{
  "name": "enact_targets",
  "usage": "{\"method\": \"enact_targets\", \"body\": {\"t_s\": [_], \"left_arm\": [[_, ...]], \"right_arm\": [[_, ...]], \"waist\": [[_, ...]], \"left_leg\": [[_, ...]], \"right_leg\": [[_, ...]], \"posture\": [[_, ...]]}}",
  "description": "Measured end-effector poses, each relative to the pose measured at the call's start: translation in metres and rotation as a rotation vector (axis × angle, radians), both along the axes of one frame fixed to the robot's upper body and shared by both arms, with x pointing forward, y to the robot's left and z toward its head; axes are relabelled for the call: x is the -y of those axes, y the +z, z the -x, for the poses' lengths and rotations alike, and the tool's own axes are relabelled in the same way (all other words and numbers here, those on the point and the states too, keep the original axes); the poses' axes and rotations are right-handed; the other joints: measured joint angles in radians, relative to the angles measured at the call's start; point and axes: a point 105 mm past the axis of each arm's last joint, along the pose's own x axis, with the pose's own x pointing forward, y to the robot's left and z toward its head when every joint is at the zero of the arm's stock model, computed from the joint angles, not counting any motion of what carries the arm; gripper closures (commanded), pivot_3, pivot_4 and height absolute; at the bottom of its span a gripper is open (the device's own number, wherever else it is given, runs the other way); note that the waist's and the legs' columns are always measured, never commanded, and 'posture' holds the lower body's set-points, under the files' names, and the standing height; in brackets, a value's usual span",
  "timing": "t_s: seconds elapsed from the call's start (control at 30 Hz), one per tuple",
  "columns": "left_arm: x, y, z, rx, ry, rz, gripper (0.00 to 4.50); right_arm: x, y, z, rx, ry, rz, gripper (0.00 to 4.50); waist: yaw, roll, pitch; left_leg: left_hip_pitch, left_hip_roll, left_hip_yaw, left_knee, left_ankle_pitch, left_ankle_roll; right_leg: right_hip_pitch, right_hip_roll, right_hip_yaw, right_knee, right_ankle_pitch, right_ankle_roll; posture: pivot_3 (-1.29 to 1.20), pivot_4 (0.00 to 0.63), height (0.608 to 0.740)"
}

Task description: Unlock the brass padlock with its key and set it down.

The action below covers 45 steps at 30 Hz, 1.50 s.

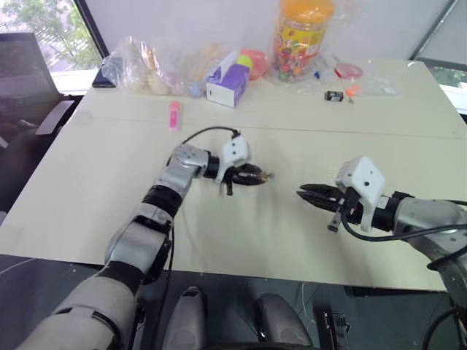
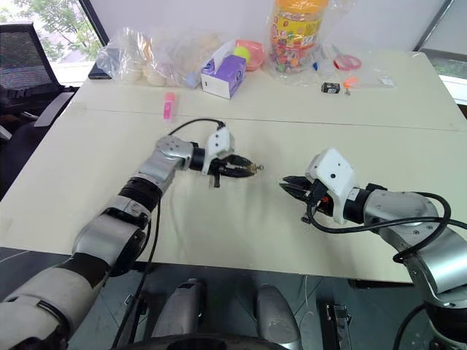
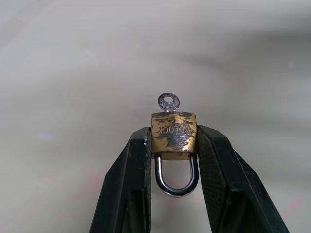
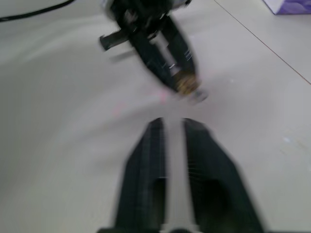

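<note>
**Padlock clamped, key seated**

Brass padlock [image 3: 174, 135] pinched by its sides in left gripper [image 3: 173, 145] above table [image 1: 292, 233], shackle inward, key [image 3: 168, 102] protruding outward, presumably for turning. Right gripper [image 4: 173, 127] nearby, apart, slightly parted, empty, pointed at the key.

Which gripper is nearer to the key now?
Left. The left gripper holds the brass padlock with the key in it; the right gripper is apart, empty.
</note>
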Motion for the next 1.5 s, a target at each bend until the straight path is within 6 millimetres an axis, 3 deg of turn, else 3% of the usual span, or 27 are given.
{"method": "enact_targets", "body": {"t_s": [0.07,0.17,0.3,0.4,0.67,0.77,0.9,1.1,1.5], "left_arm": [[-0.009,0.026,0.004,0.111,-0.043,0.069,3.73],[-0.019,0.043,0.01,0.213,-0.074,0.117,3.73],[-0.025,0.032,0.022,0.272,-0.122,0.129,3.73],[-0.026,0.036,0.028,0.325,-0.141,0.143,3.73],[-0.023,0.057,0.04,0.59,-0.188,0.196,3.73],[-0.023,0.058,0.039,0.616,-0.186,0.204,3.73],[-0.025,0.057,0.037,0.616,-0.178,0.2,3.73],[-0.027,0.053,0.035,0.6,-0.171,0.19,3.73],[-0.03,0.056,0.035,0.563,-0.17,0.207,3.73]], "right_arm": [[-0.006,0.003,0.0,-0.011,0.026,-0.042,1.61],[-0.013,0.012,-0.005,-0.03,0.046,-0.125,0.02],[-0.023,0.03,-0.018,-0.081,0.03,-0.31,0.02],[-0.028,0.042,-0.03,-0.163,-0.002,-0.442,0.02],[-0.042,0.045,-0.046,-0.39,-0.037,-0.482,0.02],[-0.042,0.045,-0.049,-0.429,-0.049,-0.484,0.02],[-0.041,0.042,-0.049,-0.461,-0.056,-0.488,1.3],[-0.042,0.045,-0.044,-0.472,-0.03,-0.494,4.47],[-0.047,0.053,-0.042,-0.46,-0.018,-0.498,4.47]], "waist": [[0.001,0.0,0.0],[0.002,0.0,0.0],[0.001,0.0,0.0],[0.001,0.0,0.0],[0.002,0.0,0.0],[0.0,0.0,0.0],[0.0,0.001,0.0],[-0.003,0.001,0.0],[-0.004,0.001,0.0]], "left_leg": [[0.0,0.0,0.0,0.0,0.0,0.0],[0.001,0.0,0.0,0.001,0.0,0.0],[0.001,0.0,0.0,0.001,0.0,0.0],[0.001,0.0,0.0,0.001,0.0,0.0],[0.0,0.0,0.0,0.001,0.0,0.0],[-0.001,0.0,0.0,0.0,0.0,0.0],[-0.009,0.0,0.0,0.002,0.0,0.0],[-0.014,0.0,0.0,0.003,0.001,0.001],[-0.014,0.0,0.0,0.003,0.002,0.002]], "right_leg": [[0.0,0.0,0.0,0.0,0.0,0.0],[0.001,0.0,0.0,0.0,0.0,0.0],[0.001,0.0,0.0,0.001,0.0,0.0],[0.0,0.0,0.0,0.001,0.0,0.0],[-0.001,0.0,0.0,0.002,0.0,0.0],[-0.002,0.0,0.0,0.002,0.0,0.0],[-0.009,0.0,0.0,0.004,0.0,0.0],[-0.016,0.0,0.0,0.008,0.0,0.0],[-0.016,0.0,0.0,0.009,0.0,0.0]], "posture": [[0.0,0.15,0.74],[0.0,0.15,0.74],[0.0,0.15,0.74],[0.0,0.15,0.74],[0.0,0.15,0.74],[0.0,0.15,0.74],[0.0,0.15,0.74],[0.0,0.15,0.74],[0.0,0.15,0.74]]}}
